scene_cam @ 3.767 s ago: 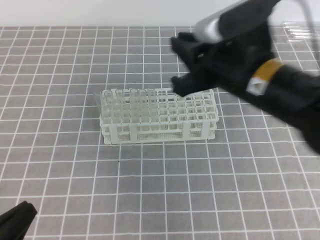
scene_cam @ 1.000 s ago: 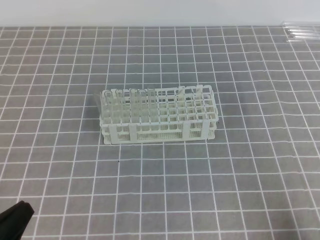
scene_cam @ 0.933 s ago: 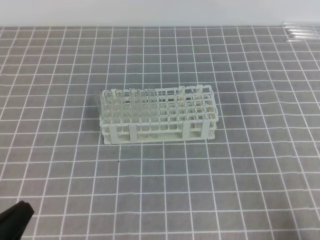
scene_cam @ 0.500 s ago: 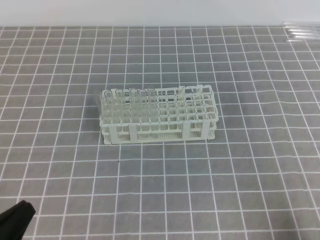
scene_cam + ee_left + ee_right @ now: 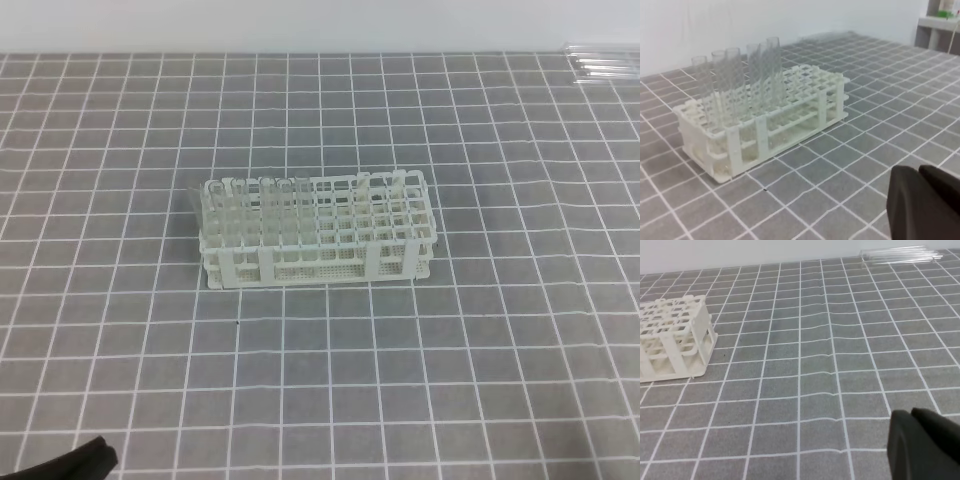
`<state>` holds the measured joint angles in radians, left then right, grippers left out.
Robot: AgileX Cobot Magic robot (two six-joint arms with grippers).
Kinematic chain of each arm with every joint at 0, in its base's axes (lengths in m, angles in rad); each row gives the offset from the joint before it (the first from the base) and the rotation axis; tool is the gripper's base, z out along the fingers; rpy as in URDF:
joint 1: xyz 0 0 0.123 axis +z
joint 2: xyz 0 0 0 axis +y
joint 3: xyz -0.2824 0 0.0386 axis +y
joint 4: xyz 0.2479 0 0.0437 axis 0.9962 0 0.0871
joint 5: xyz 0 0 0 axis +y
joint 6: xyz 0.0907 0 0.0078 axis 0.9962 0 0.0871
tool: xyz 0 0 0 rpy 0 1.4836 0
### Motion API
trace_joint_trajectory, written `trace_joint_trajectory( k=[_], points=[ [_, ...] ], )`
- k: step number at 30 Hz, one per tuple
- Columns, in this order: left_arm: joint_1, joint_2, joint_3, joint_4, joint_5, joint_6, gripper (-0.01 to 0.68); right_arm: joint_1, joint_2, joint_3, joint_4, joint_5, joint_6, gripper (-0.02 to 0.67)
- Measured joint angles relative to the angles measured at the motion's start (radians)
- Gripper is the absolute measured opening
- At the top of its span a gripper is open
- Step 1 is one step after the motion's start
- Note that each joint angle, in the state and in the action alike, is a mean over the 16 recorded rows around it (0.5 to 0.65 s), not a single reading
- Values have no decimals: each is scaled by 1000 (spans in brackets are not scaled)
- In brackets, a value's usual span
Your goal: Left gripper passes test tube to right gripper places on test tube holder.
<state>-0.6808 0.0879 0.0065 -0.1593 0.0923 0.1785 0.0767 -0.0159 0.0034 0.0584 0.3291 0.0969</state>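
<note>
Exterior high view: the rack (image 5: 318, 230) stands mid-worktop (image 5: 400, 380) with clear tubes (image 5: 747, 75) upright at its left end. Spare tubes (image 5: 603, 62) lie at the far right edge. The left gripper (image 5: 65, 464) sits at the near left corner, fingers clenched on nothing; the right gripper (image 5: 925, 445), likewise clenched empty, hangs well apart from the rack.

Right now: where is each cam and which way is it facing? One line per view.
Exterior high: above the grid mat, looking down on the test tube holder; only the left gripper shows, at the bottom left edge.
Left wrist: low, looking across the mat at the holder's tube-filled end; dark, shut left gripper tips at lower right.
Right wrist: low, facing the far wall; right gripper shut at lower right, spare tubes lying far back.
Shared: all three see the holder; exterior and right wrist both see the spare tubes.
</note>
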Motion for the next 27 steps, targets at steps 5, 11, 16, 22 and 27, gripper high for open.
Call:
trace_joint_trajectory(
  k=[5, 11, 16, 22, 27],
  points=[
    [107, -8, -1, -30, -7, 76, -1, 0, 0, 0, 0, 0, 0, -13],
    [324, -41, 0, -17, 18, 60, -1, 0, 0, 0, 0, -1, 1, -13],
    [486, -72, 1, -28, 70, 46, 0, 0, 0, 0, 1, -1, 2, -13],
    [586, -110, 4, -26, 151, 35, -1, 0, 0, 0, 2, -2, 2, -13],
    [600, -117, 5, -8, 201, 23, -1, 0, 0, 0, 2, -2, 2, -13]
  ],
)
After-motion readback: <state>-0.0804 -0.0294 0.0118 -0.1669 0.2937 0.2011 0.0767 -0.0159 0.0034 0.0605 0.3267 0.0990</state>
